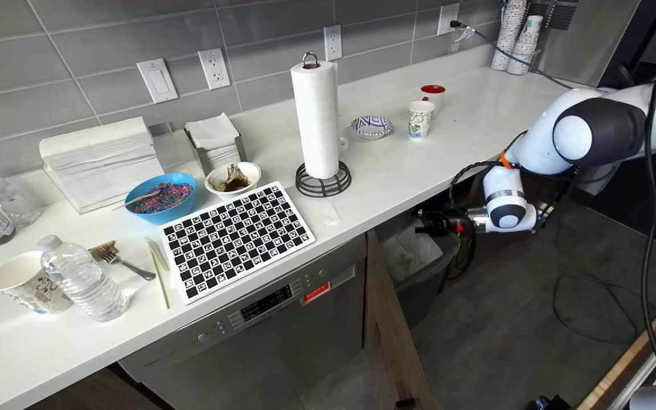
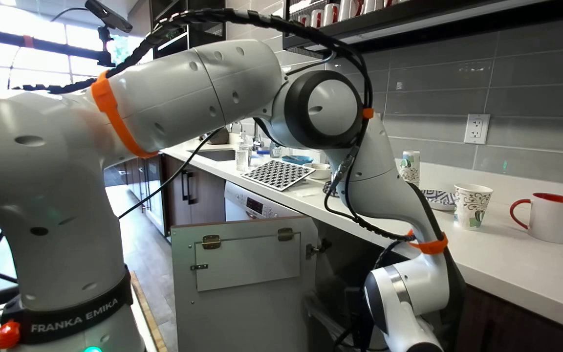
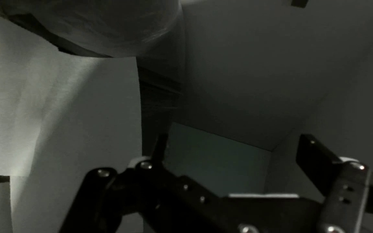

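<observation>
My gripper (image 1: pixel 419 221) is below the counter edge at the open cabinet, over the grey bin (image 1: pixel 449 250). Crumpled white material (image 1: pixel 410 253), paper or liner, fills the bin's top. In the wrist view the gripper (image 3: pixel 233 145) stands open, its dark fingers (image 3: pixel 316 158) wide apart with nothing between them. Left of them lies a pale paper-like sheet (image 3: pixel 105 119), and above it a rounded, shiny plastic-like surface (image 3: pixel 118 29). The cabinet's dim inner panel (image 3: pixel 219 158) shows behind the gap. Dark shadow and the arm mostly hide the gripper in an exterior view.
The cabinet door (image 2: pixel 242 313) hangs open beside the dishwasher (image 1: pixel 259 336). On the counter (image 1: pixel 362 199) above are a paper towel roll (image 1: pixel 316 122), a patterned board (image 1: pixel 237 239), a patterned bowl (image 1: pixel 371 132), a paper cup (image 1: pixel 419 122), a red-rimmed mug (image 2: pixel 552 220) and a water bottle (image 1: pixel 86 285).
</observation>
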